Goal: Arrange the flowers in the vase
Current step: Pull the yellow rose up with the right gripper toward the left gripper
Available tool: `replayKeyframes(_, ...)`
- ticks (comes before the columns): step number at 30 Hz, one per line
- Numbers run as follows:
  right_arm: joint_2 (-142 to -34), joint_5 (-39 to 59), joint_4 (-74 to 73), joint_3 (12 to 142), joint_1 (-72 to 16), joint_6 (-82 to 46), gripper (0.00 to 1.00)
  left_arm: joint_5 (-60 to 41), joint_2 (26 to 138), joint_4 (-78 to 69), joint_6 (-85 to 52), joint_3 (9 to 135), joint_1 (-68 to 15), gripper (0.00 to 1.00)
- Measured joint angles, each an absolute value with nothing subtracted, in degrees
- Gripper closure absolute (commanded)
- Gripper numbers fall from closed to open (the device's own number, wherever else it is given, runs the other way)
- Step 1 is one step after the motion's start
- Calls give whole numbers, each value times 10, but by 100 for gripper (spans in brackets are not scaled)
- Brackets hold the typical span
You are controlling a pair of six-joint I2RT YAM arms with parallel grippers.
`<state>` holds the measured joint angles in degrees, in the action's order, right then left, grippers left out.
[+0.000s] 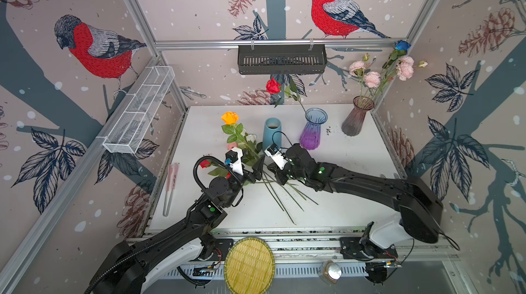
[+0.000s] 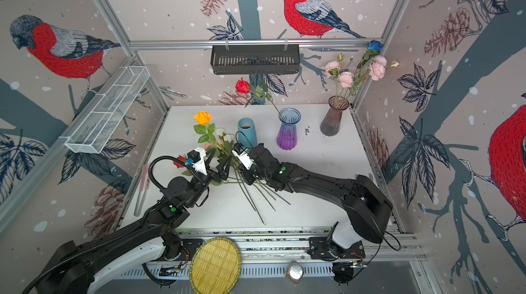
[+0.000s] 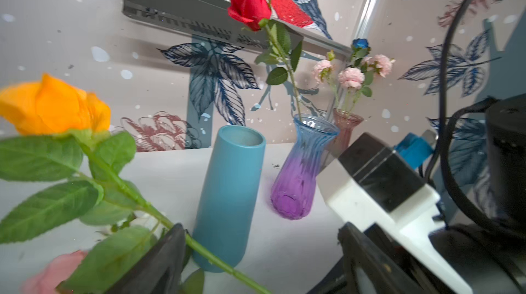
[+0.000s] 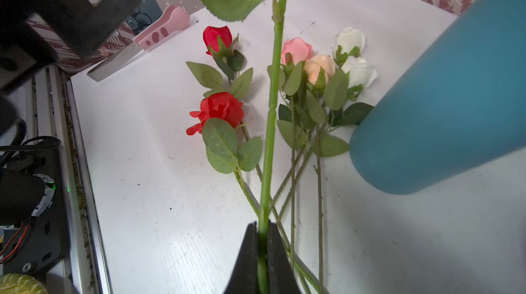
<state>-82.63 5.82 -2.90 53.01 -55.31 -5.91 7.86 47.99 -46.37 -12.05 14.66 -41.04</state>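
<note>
Now: right gripper (image 4: 263,252) pinched tight on the green stem of the orange rose (image 1: 230,118); both black fingers press the stem from either side in the right wrist view. Bloom stands raised above the white tabletop (image 1: 341,193), stem slanting up and away from the grip.

Left gripper (image 2: 217,164) parted, fingers either side of the same stem higher up, not closed on it. In the left wrist view one dark finger (image 3: 159,264) sits just beside the stem; contact cannot be told.

Loose flowers (image 4: 284,79) lie flat on the table beneath: two red, one pink, one peach, two white, stems crossing in a fan toward the near edge.

Tall matt teal cylinder vase (image 1: 271,133) upright just beside the loose blooms. Ribbed blue-to-purple glass vase (image 1: 312,130) holds one red rose (image 1: 272,85). Smoky pink glass vase (image 1: 357,117), back right corner, holds frilly pink carnations (image 1: 371,79) and a blue rose (image 1: 402,45).

Pink-handled tongs (image 1: 170,187) along the left table edge.
</note>
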Motion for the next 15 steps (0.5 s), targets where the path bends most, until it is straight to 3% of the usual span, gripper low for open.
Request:
replayKeyframes(10,-551,73,-108,344,-549,-28,98,-147,518,-574,-150,160,-409,43)
replayKeyframes(15,-465,104,-140,294,-549,-3,98,-257,569,-630,-189,202,-409,48)
